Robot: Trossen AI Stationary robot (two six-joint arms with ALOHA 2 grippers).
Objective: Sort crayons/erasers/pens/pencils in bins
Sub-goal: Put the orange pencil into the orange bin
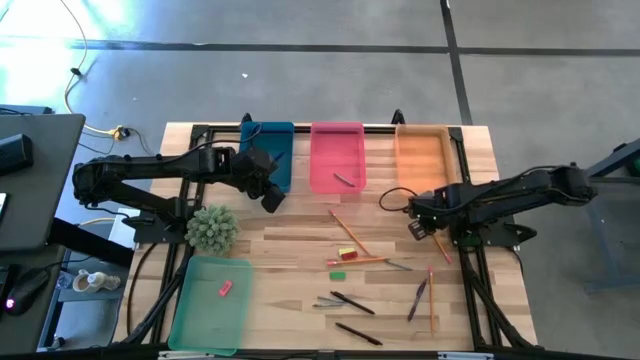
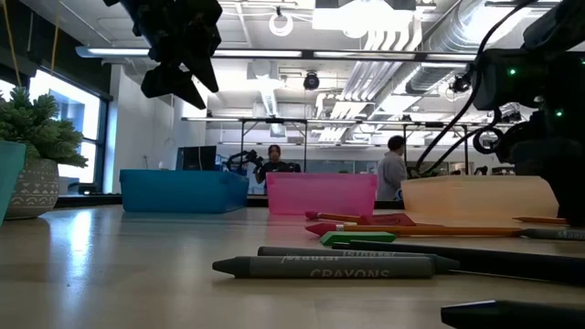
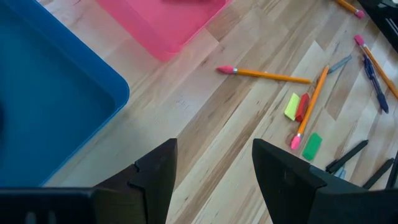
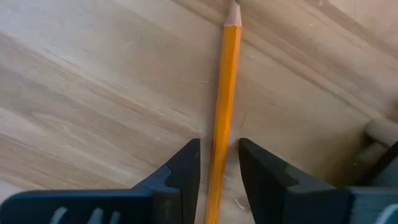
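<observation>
Low view, nearest first: a dull grey paper-wrapped crayon (image 2: pixel 334 267) lies lower centre, a long black pen (image 2: pixel 402 257) just behind it. Past those a small green eraser block (image 2: pixel 356 238) and a long orange pencil (image 2: pixel 430 230) sit mid-frame right. Far row: blue plastic bin (image 2: pixel 183 191) left of centre, pink plastic bin (image 2: pixel 320 194) centre, pale orange plastic bin (image 2: pixel 480 196) right. Two people stand in the room behind. Potted green plant (image 2: pixel 32 137) at left edge

High view: translucent green plastic bin (image 1: pixel 205 318) at lower left of the light wooden slat table (image 1: pixel 290 250), a pink eraser (image 1: pixel 225 288) lying inside it. Grey crayons (image 1: pixel 328 301) and black pens (image 1: pixel 356 333) lie lower centre, a blue-purple pen (image 1: pixel 417 299) lower right, next to another orange pencil (image 1: pixel 431 298). Yellow eraser (image 1: pixel 347 252) and green eraser mid-table beside two orange pencils (image 1: pixel 350 234). Pink bin at top centre holds one dark stick (image 1: pixel 346 179), kind unclear

Right gripper (image 4: pixel 219 158), centre right of the high view just below the orange bin, is down at the table: its fingers (image 4: pixel 184 168) straddle a thin orange wooden pencil (image 4: pixel 225 81), narrowly parted, close to both sides; whether they pinch it I cannot tell

Left gripper (image 3: pixel 214 163), upper left of the high view near the blue bin's corner, hangs above the table with fingers spread and nothing between them
</observation>
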